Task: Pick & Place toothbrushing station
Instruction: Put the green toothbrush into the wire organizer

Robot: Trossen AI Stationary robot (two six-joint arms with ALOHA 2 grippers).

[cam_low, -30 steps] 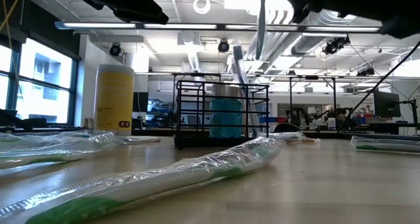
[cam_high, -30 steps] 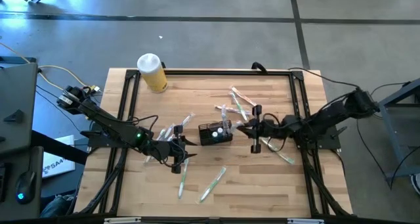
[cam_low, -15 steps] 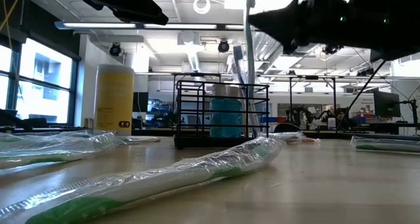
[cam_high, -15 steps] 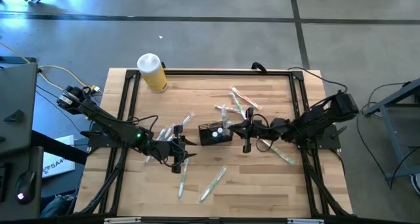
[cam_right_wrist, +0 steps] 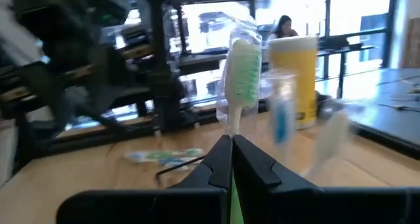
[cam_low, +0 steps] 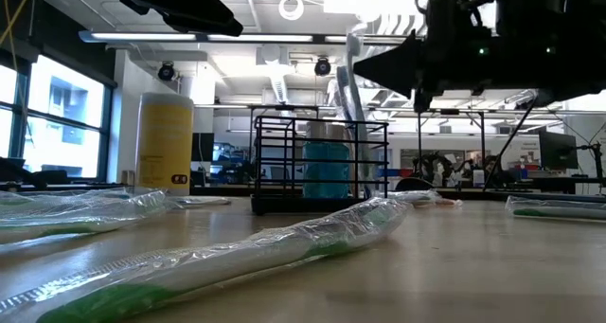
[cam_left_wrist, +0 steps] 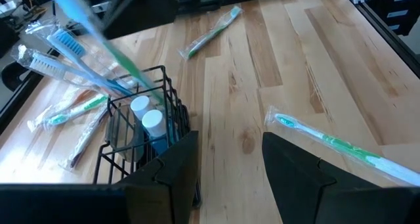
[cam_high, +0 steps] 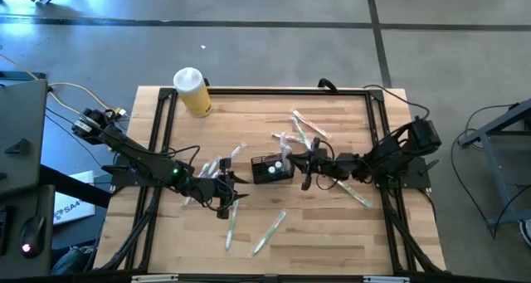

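Observation:
The black mesh caddy stands on the table's middle, with two white-capped blue tubes inside; it also shows in the low view. My right gripper is just right of the caddy, above it, shut on a wrapped green-bristled toothbrush. The brush's lower end is down inside the caddy. My left gripper is open and empty, left of the caddy and nearer the table's near edge, its fingers pointing toward the caddy. My right gripper pinches the wrapped toothbrush's handle between its two fingers, below the bristle head. The fingers come about level from the table's right and lie across the brush. The brush is lifted clear of the table, head up, tilted.
A yellow cylinder with a white lid stands at the far left. Wrapped toothbrushes lie loose: beyond the caddy, near the front, right of the caddy and beside my left gripper. A black frame rims the table.
My right gripper has gone toward the table's left, to the caddy, carrying the toothbrush. The brush has tipped from upright to tilted and now stands with its lower end inside the caddy.

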